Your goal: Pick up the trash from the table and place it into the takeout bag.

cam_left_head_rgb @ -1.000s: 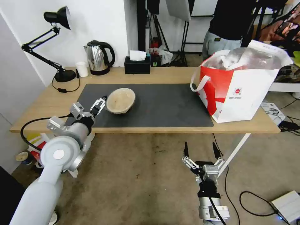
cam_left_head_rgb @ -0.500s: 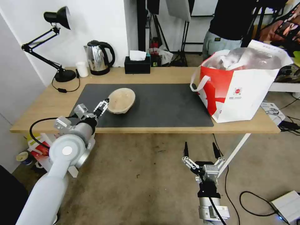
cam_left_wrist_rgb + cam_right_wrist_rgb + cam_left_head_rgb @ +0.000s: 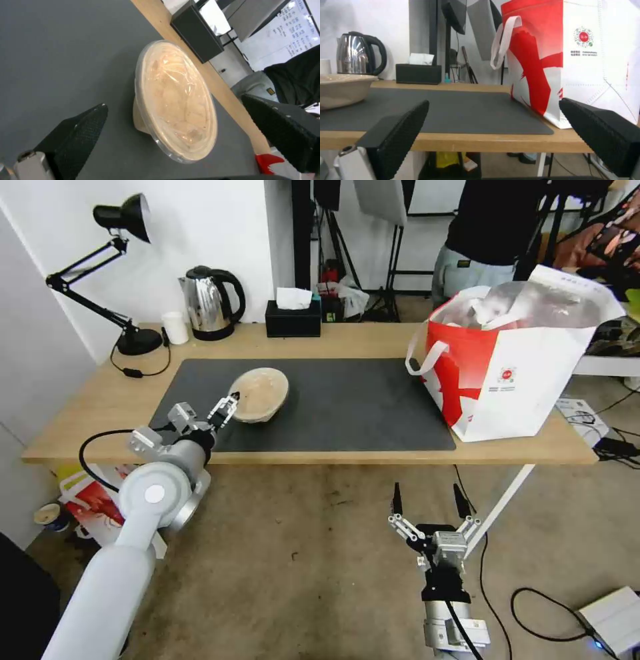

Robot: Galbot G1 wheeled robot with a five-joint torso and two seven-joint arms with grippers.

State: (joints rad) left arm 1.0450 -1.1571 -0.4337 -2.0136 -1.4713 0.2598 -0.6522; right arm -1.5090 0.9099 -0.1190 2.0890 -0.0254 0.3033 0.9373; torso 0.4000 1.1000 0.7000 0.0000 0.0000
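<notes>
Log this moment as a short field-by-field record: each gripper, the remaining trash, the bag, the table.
left gripper: jaws open, at the near-left rim of the tan bowl, not closed on it
right gripper: jaws open, parked low in front of the table edge, holding nothing
tan bowl: film-covered, resting on the dark grey mat, upright
takeout bag: upright at the right end of the table, mouth open, items inside
other items: kettle, tissue box, desk lamp, white cup along the far edge
</notes>
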